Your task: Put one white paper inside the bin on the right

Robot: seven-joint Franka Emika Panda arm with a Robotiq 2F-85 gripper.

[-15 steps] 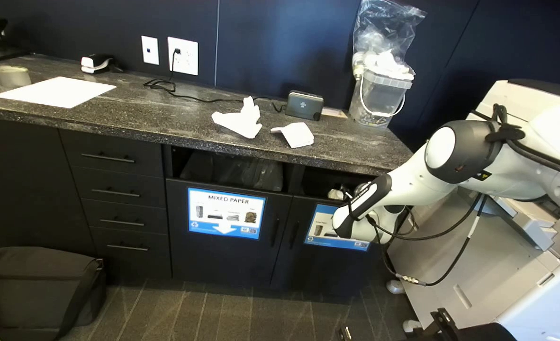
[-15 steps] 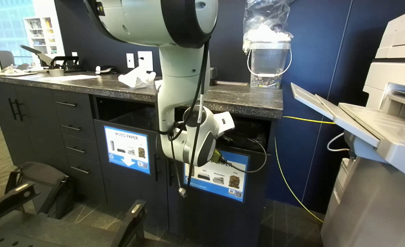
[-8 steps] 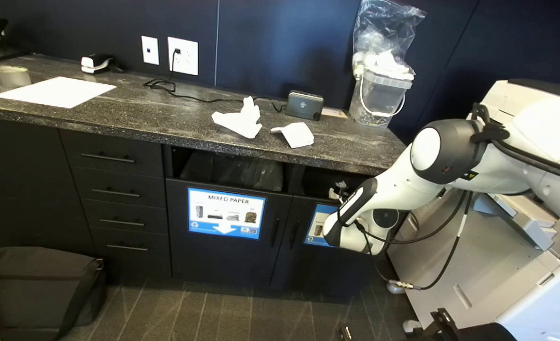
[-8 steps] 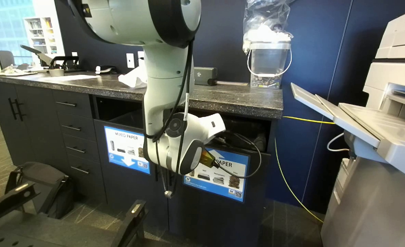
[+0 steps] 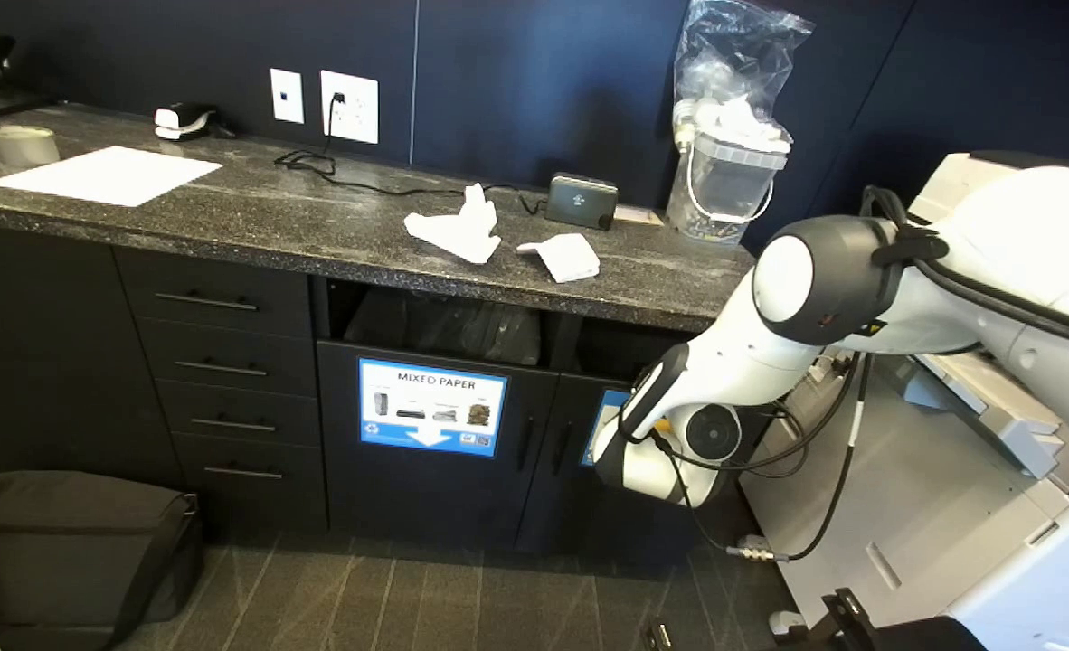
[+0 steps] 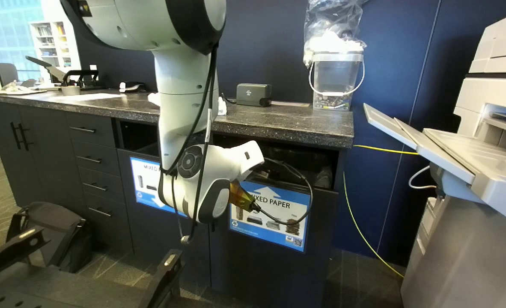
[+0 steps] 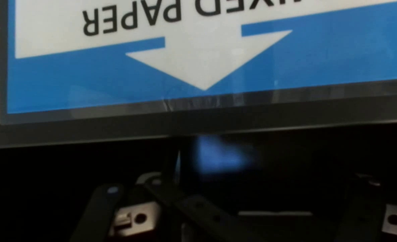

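Observation:
A crumpled white paper (image 5: 458,228) and a folded white paper (image 5: 567,257) lie on the counter; in an exterior view they are mostly hidden by my arm. A flat white sheet (image 5: 108,175) lies farther left. The right bin (image 6: 270,265) is a dark cabinet with a mixed paper sign (image 7: 205,60) below its open slot (image 6: 308,164). My gripper (image 7: 269,174) reaches into that dark slot, past the panel's top edge. Its fingers are wide apart in the wrist view, with no paper seen between them. The fingertips are hidden in both exterior views. What lies inside the bin is too dark to tell.
The left bin (image 5: 435,506) has its own slot and sign. The counter's edge (image 6: 296,134) hangs above the right slot. A clear bucket (image 6: 336,79) and a small dark box (image 5: 581,201) stand on the counter. A printer (image 6: 484,162) stands to the right.
My arm has moved left and somewhat down in both exterior views, with the wrist lower before the right bin. A small pale thing at the right slot earlier is now hidden.

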